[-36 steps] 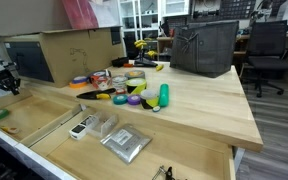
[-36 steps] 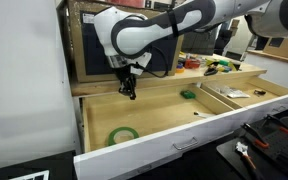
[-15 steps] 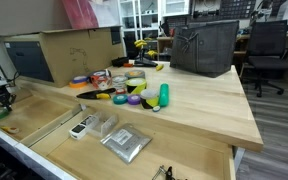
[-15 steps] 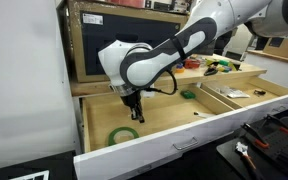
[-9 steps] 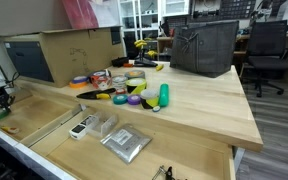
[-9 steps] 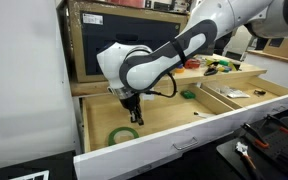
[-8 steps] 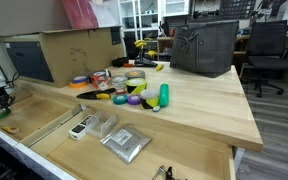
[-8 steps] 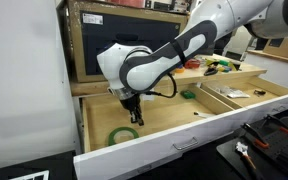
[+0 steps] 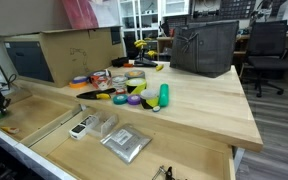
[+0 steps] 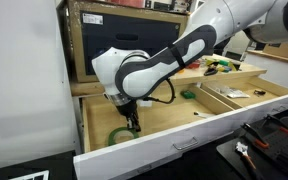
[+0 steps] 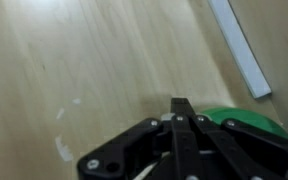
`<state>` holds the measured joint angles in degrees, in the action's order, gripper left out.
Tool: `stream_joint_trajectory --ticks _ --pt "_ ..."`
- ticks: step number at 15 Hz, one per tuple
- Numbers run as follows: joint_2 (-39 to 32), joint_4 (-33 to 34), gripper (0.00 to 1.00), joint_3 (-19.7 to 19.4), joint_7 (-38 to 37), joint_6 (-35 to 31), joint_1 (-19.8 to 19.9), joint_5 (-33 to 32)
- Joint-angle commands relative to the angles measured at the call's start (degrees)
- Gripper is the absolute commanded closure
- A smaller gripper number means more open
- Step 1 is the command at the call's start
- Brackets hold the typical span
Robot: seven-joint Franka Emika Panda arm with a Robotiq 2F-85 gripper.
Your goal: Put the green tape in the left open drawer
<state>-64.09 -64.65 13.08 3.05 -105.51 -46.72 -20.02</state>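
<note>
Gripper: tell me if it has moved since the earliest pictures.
Yes. In an exterior view the gripper has dropped from level with the left open drawer's back wall to just above the green tape on its floor.

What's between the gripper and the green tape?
Nothing. In an exterior view the gripper hangs close above the green tape, with only the bare bottom of the left open drawer around them. The wrist view agrees.
</note>
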Motion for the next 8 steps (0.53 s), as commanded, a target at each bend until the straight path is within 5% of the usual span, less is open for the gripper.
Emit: stream_joint_trajectory --ticks 1,8 --pt "-1.6 4.14 1.0 -0.18 1.94 0.41 -2.76 2.16" --pt "-1.79 6.1 1.0 0.76 2.17 -0.05 -4.33 1.59"
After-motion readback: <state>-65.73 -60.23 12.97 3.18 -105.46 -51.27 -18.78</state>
